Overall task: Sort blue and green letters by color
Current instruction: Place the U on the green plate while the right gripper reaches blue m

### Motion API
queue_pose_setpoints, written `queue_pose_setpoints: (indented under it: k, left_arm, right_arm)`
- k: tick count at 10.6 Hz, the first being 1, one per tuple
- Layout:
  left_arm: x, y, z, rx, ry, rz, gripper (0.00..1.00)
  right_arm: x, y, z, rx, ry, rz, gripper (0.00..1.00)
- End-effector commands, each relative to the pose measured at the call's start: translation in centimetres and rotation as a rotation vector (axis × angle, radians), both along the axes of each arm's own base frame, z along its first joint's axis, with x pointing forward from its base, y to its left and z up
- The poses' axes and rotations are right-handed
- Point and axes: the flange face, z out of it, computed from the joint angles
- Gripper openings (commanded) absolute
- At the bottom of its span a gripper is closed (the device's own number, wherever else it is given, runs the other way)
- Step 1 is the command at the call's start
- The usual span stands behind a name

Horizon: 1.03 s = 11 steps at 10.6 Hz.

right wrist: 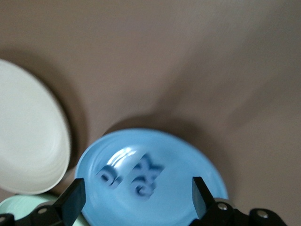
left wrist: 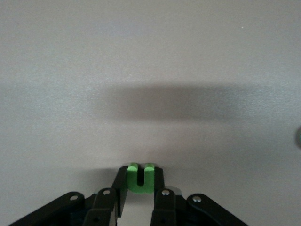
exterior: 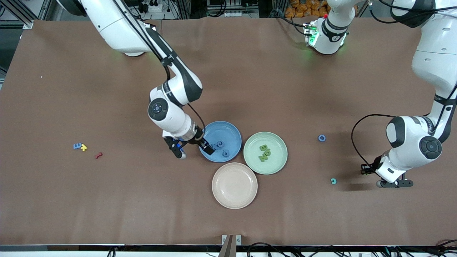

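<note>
right gripper [exterior: 194, 149]: fingers spread apart, empty, over the rim of the blue plate [exterior: 230, 127] at the right arm's end.
blue plate contents: blue letters [exterior: 221, 147] lie in it, just under and beside this gripper; right wrist view shows them between the open fingers, nothing gripped.
left gripper [exterior: 392, 183]: low over bare table at the left arm's end, clamped on a small bright green letter [left wrist: 141, 178], a U shape, seen in the left wrist view.
green plate [exterior: 280, 162]: holds olive green letters [exterior: 264, 152]; well away from the left gripper, toward the middle.
loose pieces: blue ring letter [exterior: 322, 138] and teal C letter [exterior: 333, 181] on the table near the left gripper; blue letter [exterior: 77, 146] by a yellow letter [exterior: 84, 147] and red squiggle [exterior: 98, 155], well apart from the right gripper.
beige plate [exterior: 234, 185]: nothing in it.
step (judgement): left carries green; right looks done dropping a blue.
next: left needs to travel to the green plate and open above it; right needs to reach the stray blue letter.
</note>
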Motion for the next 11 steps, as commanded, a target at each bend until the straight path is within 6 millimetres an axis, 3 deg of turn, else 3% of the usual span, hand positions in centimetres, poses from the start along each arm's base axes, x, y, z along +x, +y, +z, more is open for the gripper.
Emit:
queue_pose_setpoints:
  k: [1,4,8,11]
  left_arm:
    - [0.6,-2.2,2.4,0.022,-0.028,-0.028,0.00]
    - [0.7,-7.5,5.1,0.032,-0.002,0.048,0.00]
    - [-0.2,-18.0,6.5,0.017,-0.003,0.216,0.00]
    - [-1.9,-25.3,7.1,0.009,0.023,0.340,0.00]
  right_arm:
    - [2.4,-6.5,1.1,-0.075,0.016,0.137,1.00]
    - [4.2,-15.1,1.8,-0.104,0.038,0.287,1.00]
    - [4.4,-25.1,0.6,-0.223,0.035,0.444,1.00]
    - [4.5,-33.6,-0.3,-0.214,0.030,0.553,1.00]
